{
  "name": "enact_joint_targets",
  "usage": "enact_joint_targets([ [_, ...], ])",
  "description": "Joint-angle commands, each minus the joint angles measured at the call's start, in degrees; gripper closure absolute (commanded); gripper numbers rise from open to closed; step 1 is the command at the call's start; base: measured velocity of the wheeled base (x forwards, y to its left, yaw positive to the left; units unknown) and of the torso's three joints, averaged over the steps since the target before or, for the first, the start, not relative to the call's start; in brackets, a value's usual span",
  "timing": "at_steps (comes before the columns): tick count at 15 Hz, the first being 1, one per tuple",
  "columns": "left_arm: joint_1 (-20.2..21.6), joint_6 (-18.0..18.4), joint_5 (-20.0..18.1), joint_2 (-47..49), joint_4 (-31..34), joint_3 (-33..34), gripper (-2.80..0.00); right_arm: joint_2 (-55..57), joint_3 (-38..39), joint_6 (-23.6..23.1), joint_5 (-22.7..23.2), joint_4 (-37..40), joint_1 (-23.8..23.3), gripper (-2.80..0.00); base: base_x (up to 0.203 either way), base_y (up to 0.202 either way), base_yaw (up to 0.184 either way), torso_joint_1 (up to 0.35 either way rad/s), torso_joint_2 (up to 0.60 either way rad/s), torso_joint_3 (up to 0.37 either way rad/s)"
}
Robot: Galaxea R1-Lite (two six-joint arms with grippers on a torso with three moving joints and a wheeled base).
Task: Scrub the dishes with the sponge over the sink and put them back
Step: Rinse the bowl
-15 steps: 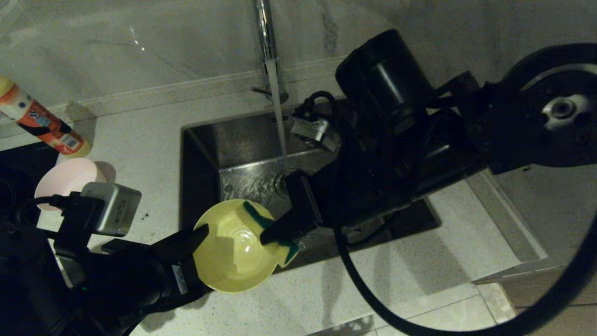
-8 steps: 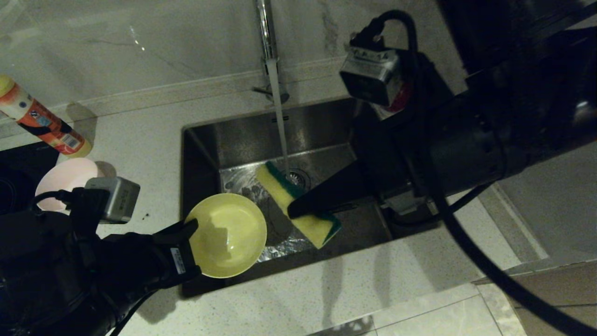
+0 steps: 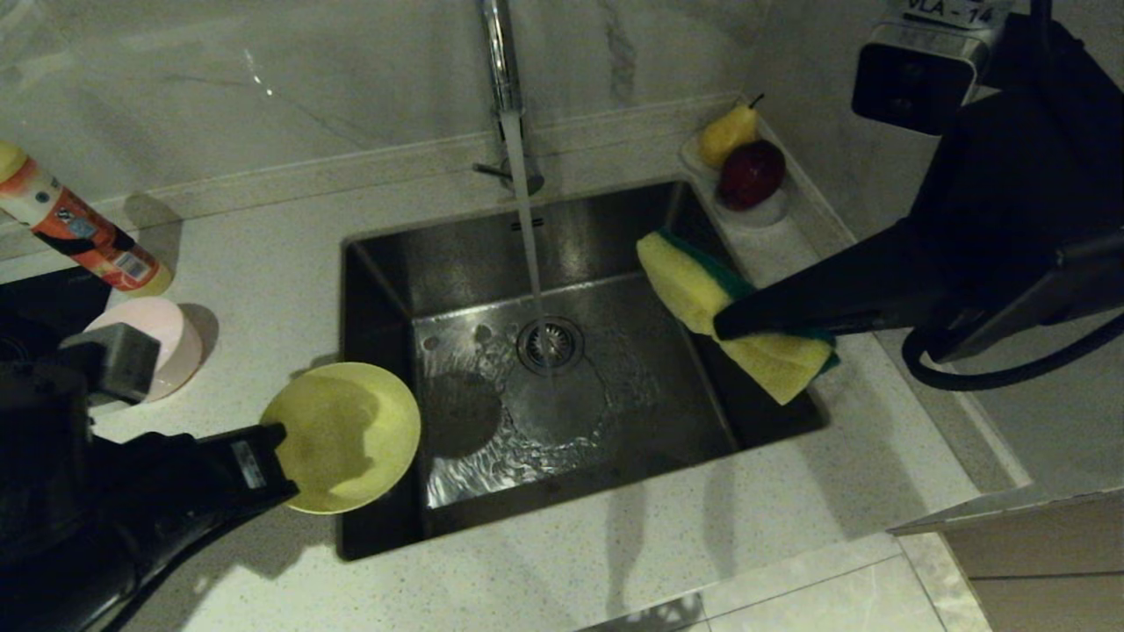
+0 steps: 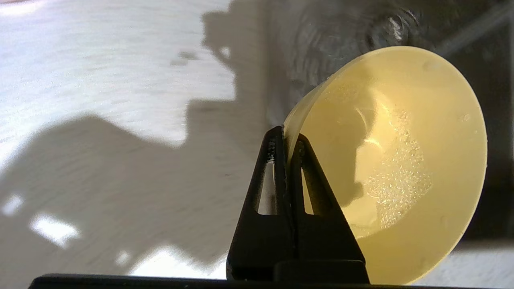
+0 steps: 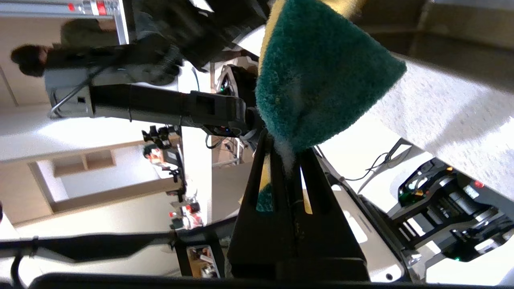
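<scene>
Yellow bowl is hanging at the sink's left edge, its rim pinched in the closed left hand. Right hand is clamping the one sponge over the sink's right rim. Two bowls are showing: yellow, and a pink bowl sitting on the counter.

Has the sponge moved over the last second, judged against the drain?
Yes. The sponge, clamped in the right gripper, has travelled from the yellow bowl on the drain's left, across it, to the sink's right edge.
</scene>
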Motion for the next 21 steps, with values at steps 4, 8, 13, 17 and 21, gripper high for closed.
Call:
enact_joint_targets([
  [4,7.9,-6.4,-1.5,-10.6,21.5,-8.0,0.00,-3.6,11.6,-1.5,3.5,-3.3,-5.3,0.00,0.000,0.000,0.000,0.000,0.00,0.000],
  [8,10.1,-6.6,-1.4,-16.4,30.4,-4.7,0.00,-5.7,17.1,-2.0,4.8,-5.4,-5.9,0.00,0.000,0.000,0.000,0.000,0.00,0.000],
  [13,15.5,-10.1,-2.0,-12.2,30.4,-2.6,0.00,-5.9,18.9,-2.1,5.8,-6.6,-6.2,0.00,0.000,0.000,0.000,0.000,0.00,0.000],
  [17,16.4,-14.7,-3.2,-3.8,26.9,-2.5,0.00,-5.0,20.3,-2.1,7.4,-10.8,-7.0,0.00,0.000,0.000,0.000,0.000,0.00,0.000],
  [21,18.3,-15.9,-3.6,2.9,20.2,-2.5,0.00,-4.5,20.9,-2.2,7.9,-10.9,-7.1,0.00,0.000,0.000,0.000,0.000,0.00,0.000],
])
